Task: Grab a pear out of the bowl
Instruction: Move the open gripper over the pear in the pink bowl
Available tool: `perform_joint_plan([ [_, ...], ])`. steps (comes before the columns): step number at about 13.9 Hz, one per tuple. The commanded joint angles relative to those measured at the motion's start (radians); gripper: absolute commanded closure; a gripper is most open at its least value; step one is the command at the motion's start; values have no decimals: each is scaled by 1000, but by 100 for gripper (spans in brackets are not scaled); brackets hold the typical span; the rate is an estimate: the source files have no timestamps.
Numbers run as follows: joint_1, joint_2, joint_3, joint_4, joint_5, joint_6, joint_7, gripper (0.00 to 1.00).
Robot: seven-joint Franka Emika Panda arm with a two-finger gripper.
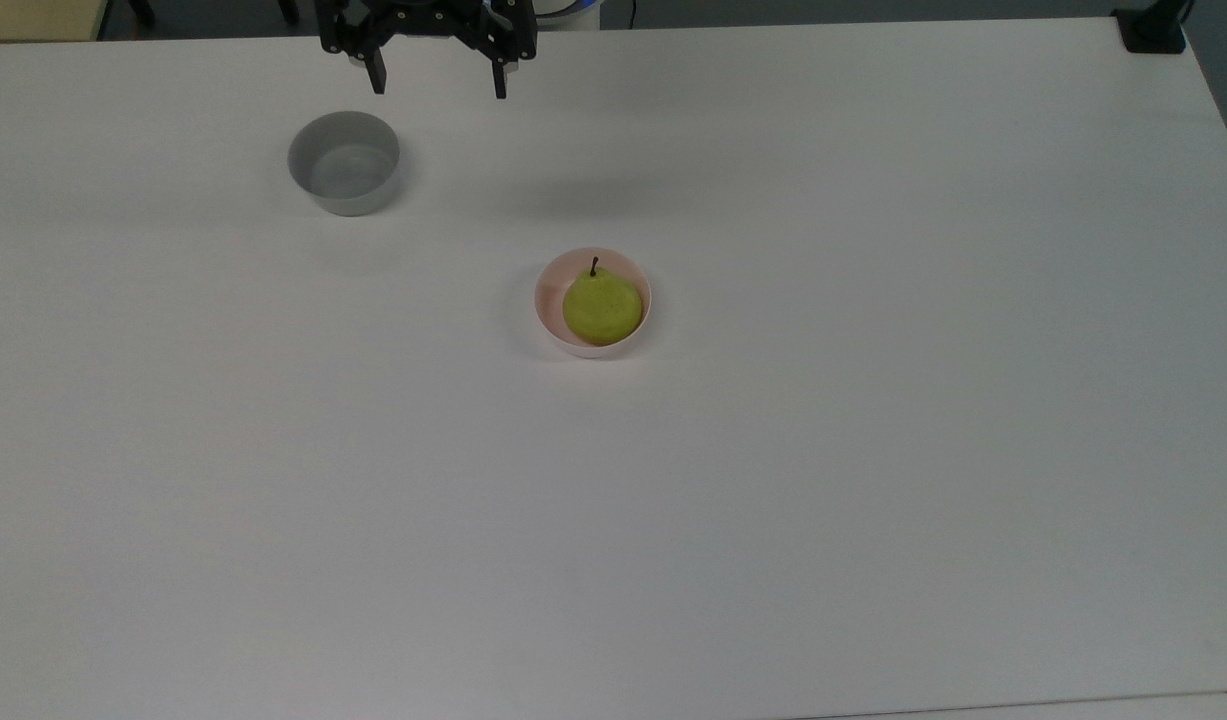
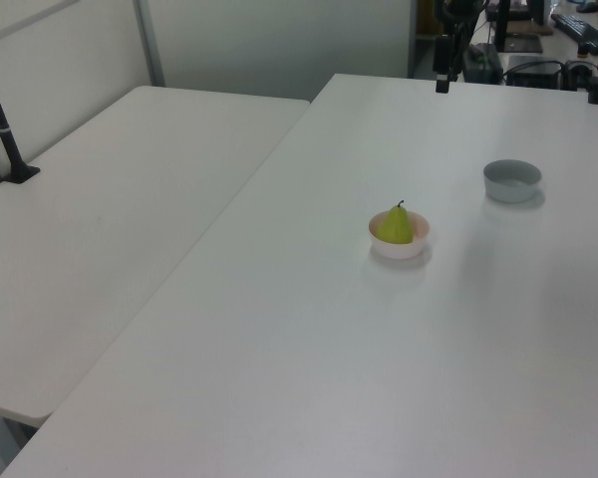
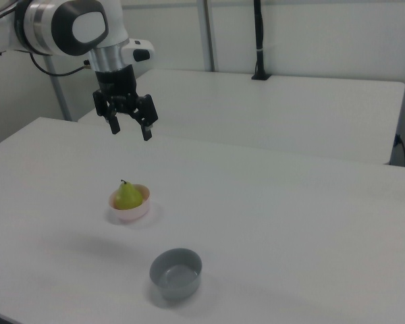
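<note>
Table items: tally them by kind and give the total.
Bowls: 2, pink bowl and grey bowl
Pears: 1, pear in the pink bowl
Total: 3

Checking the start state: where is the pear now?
The pear sits in the pink bowl near the table's middle in the top view, to the lower right of the grey bowl.
</note>
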Motion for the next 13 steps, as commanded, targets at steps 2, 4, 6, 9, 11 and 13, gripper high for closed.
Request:
perform_joint_plan([
  [2, 8, -2, -3, 8, 1, -28, 9, 0],
  [4, 8, -2, -3, 8, 1, -26, 9, 0],
  [6, 8, -1, -3, 7, 1, -23, 9, 0],
  [9, 19, 16, 3, 4, 2, -16, -12, 0],
  [11, 45, 35, 10, -28, 5, 27, -98, 0],
  [13, 70, 78, 12, -45, 6, 61, -130, 0],
])
